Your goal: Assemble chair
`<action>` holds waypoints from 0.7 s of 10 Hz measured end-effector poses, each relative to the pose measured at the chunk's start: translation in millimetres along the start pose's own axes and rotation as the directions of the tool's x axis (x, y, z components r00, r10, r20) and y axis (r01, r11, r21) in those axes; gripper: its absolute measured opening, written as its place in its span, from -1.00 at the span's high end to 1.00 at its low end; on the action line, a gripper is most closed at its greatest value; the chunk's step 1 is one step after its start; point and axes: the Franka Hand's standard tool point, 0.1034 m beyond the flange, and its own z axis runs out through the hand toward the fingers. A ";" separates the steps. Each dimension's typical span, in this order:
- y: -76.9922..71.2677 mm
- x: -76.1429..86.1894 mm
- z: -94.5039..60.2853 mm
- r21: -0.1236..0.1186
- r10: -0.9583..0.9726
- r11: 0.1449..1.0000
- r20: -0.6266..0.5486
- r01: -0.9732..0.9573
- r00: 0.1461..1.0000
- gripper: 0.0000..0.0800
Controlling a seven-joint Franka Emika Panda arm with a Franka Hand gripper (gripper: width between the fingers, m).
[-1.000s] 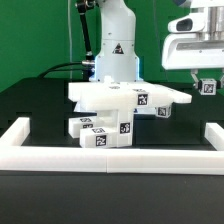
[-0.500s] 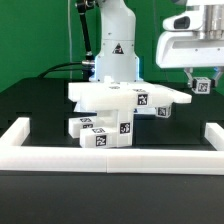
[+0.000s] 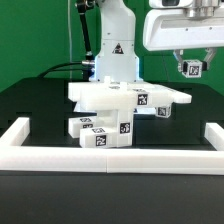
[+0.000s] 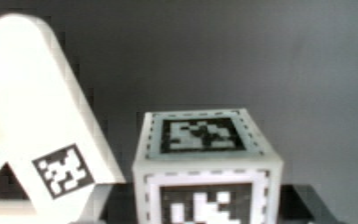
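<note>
Risks. The chair [image 3: 110,102], part-built, sits mid-table inside the rail [image 3: 110,157]. A careless descent of the arm [image 3: 115,40] could shove the stack and spoil its alignment.

The gripper [image 3: 190,72] hangs high, well off to the exterior view's right, fingers pinched narrow on a small tagged block [image 3: 190,67]. The hold looks thin, so the block may twist or drop.

Counts:
- one arm
- one rail
- one chair stack (pieces under the slab not separable)
- one gripper
- one held block
</note>
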 end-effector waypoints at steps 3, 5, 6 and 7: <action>23.1 7.6 -2.1 -0.016 -0.136 0.991 -0.032 0.135 0.990 0.27; 64.7 28.5 -7.9 -0.032 -0.260 0.965 -0.048 0.259 0.964 0.27; 70.3 39.7 -14.3 -0.032 -0.257 0.966 -0.050 0.256 0.965 0.27; 68.7 39.2 -13.2 -0.033 -0.257 0.966 -0.051 0.255 0.965 0.27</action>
